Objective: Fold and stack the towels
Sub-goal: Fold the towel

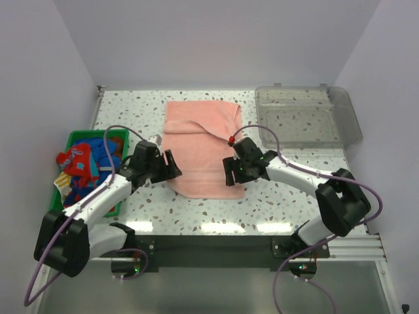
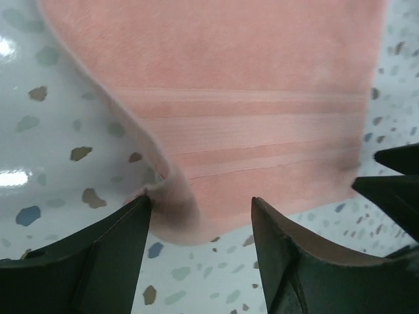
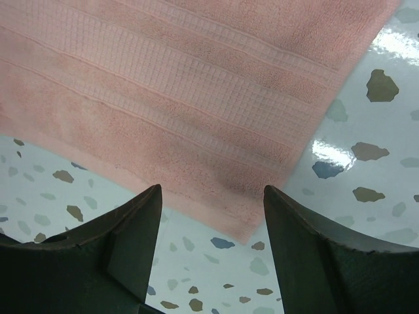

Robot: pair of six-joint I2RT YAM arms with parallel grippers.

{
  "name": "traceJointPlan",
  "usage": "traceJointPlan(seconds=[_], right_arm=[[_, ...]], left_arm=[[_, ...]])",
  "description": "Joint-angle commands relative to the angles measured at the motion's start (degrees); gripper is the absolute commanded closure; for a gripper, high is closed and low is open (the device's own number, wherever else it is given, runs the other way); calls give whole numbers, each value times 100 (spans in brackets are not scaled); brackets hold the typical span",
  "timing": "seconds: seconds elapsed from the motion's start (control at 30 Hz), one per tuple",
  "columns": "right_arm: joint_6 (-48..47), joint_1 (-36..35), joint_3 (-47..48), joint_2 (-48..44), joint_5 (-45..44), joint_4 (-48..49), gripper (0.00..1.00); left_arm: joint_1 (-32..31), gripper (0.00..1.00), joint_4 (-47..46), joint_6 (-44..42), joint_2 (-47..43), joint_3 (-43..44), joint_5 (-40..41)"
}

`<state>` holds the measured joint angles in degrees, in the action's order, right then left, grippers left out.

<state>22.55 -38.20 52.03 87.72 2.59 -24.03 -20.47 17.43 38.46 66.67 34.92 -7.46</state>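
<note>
The salmon pink terry cloth towel [image 1: 200, 147] lies spread on the speckled white worktop [image 1: 131, 108]. The left jaws are released. One towel corner sits between them, a little curled, close against one jaw. The right jaws are released too, and another corner lies flat between them, touching neither side.

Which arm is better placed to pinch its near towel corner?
Left, marginally: left gripper straddles a pink towel corner, cloth bunched against one finger. Right gripper also straddles its corner, lying flat.
</note>
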Motion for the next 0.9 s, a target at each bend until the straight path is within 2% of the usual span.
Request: traceJointPlan(seconds=[0.0,0.1,0.2,0.23,0.33,0.5,0.57,0.67,0.87], right_arm=[[66,5,9,-343,-83,101,33],[57,5,26,-475,-136,13,33],[4,14,53,-580,-250,-145,33],[-13,5,62,-590,-250,-172,32],[-57,5,97,-564,-250,-286,33],[-40,-30,263,-300,-110,-295,44],[-14,-65,308,-133,-92,-286,52],[39,-74,334,77,-136,-304,59],[118,-74,97,333,-233,-435,63]], left_arm=[[-247,35,487,275,-557,709,8],[-335,36,901,364,-839,1007,122],[-361,36,1796,399,-1279,1114,666],[-361,36,1929,408,-1506,1096,989],[-361,37,2089,417,-1762,1017,1247],[-361,45,1450,364,-1395,824,932],[-361,53,1194,285,-965,745,773],[-353,58,754,233,-420,622,773],[-370,62,288,390,100,-35,430]])
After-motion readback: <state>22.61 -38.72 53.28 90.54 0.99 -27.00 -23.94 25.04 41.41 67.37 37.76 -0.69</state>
